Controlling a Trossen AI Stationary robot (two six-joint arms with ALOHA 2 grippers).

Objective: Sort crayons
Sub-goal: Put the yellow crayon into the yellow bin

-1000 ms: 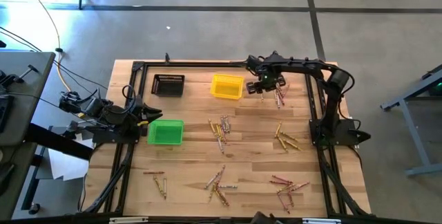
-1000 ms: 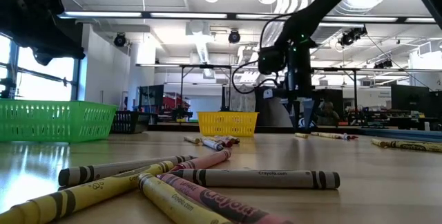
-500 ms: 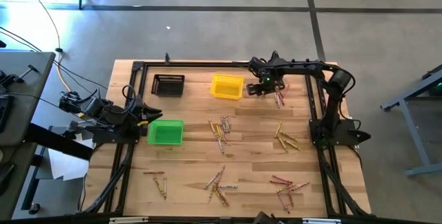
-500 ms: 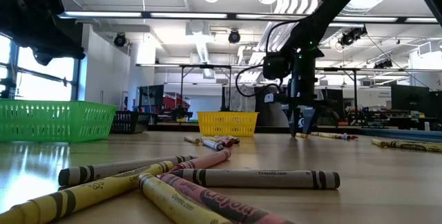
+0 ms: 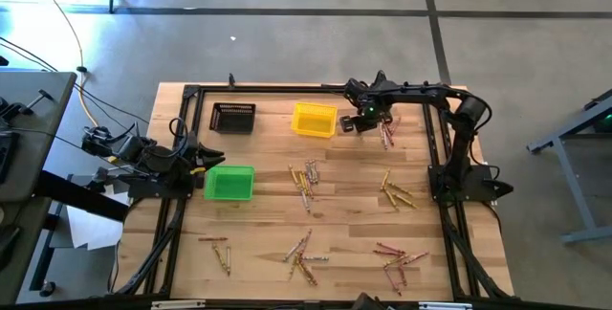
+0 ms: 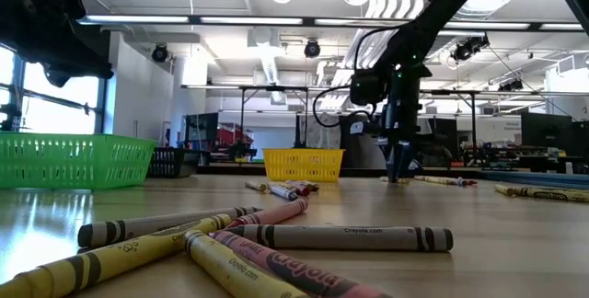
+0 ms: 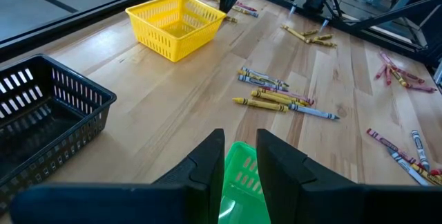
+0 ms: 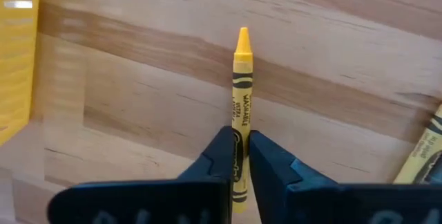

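My right gripper is down at the far side of the table, just right of the yellow bin. Its two fingers are pinched narrow on a yellow crayon; they grip the blunt end, and the pointed tip sticks out ahead over the bare wood. In the low view the fingertips reach down to the table surface. A corner of the yellow bin shows at the edge of my right wrist view, and one more yellow crayon lies off to the other side.

My left gripper waits at the left edge of the table, over the green bin. Its fingers stand a little apart, nothing between them.

The black bin sits far left, with the yellow bin to its right. The green bin is nearer and to the left.

Crayons still loose on the table:
- a small red bunch just right of my right gripper
- a mixed cluster at the middle
- a yellow group to the right
- a red group near right
- a mixed heap near centre
- a few near left
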